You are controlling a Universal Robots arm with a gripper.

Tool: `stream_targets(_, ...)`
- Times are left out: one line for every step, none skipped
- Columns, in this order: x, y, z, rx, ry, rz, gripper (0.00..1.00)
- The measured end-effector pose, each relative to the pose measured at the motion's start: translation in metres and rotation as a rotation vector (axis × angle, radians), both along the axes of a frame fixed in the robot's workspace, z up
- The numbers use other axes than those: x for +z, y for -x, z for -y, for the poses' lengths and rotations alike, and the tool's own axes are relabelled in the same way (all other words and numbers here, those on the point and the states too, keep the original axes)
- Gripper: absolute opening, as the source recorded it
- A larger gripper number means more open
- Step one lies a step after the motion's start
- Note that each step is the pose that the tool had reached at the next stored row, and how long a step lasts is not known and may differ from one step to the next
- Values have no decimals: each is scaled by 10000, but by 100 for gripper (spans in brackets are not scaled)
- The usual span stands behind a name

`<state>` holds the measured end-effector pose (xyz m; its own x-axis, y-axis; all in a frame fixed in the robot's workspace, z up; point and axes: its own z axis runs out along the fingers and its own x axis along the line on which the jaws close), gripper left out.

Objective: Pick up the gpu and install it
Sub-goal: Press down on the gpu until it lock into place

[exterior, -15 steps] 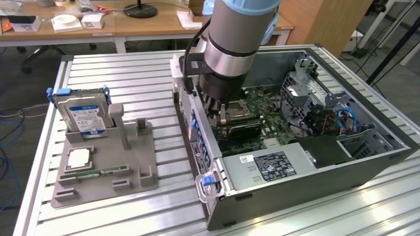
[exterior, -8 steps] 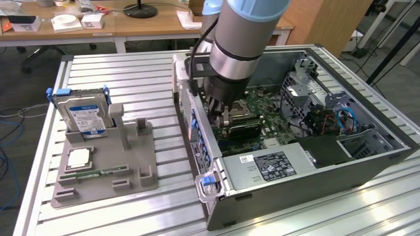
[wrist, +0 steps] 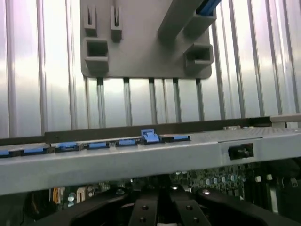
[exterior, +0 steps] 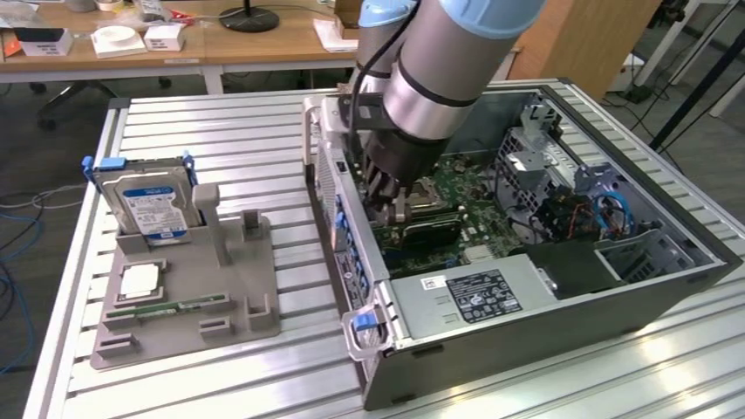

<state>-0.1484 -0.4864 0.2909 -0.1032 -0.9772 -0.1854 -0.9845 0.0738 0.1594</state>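
Gripper (exterior: 396,208) closed, reached down inside the open computer case (exterior: 652,288) | gpu (exterior: 421,231) sat directly beneath the fingertips on the motherboard (exterior: 466,188), whether gripped unclear | gray fixture tray (exterior: 174,297) lay well apart outside the case, hard drive (exterior: 149,205) upright in it, memory stick (exterior: 174,308) flat in it

Ribbed bare-metal table (exterior: 209,122), matt grey plastic holder (exterior: 233,288)

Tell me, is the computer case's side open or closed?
Open: the dark grey computer case lies sideways, green motherboard exposed from above.
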Motion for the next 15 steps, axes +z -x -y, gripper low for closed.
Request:
stream_targets(17,-9,0,-1,3,-114,11)
stream_targets(40,-10,0,-10,4,-223,11)
stream_targets(42,-26,-1,-9,-15,-287,11)
stream_targets(39,-54,-1,-2,-36,-320,11)
stream_targets(41,-85,0,3,-46,-332,11)
stream_targets(40,-118,0,5,-53,-342,11)
stream_targets(40,-139,2,5,-52,-369,11)
stream_targets(39,-142,5,6,-55,-460,11)
stream_targets(40,-141,10,5,-53,-572,11)
stream_targets(41,-141,14,4,-52,-661,11)
stream_targets(40,-141,17,3,-55,-741,11)
stream_targets(40,-142,20,3,-58,-777,11)
stream_targets(39,-141,22,2,-59,-777,11)
stream_targets(35,-141,28,1,-59,-780,11)
stream_targets(31,-142,31,-3,-60,-789,11)
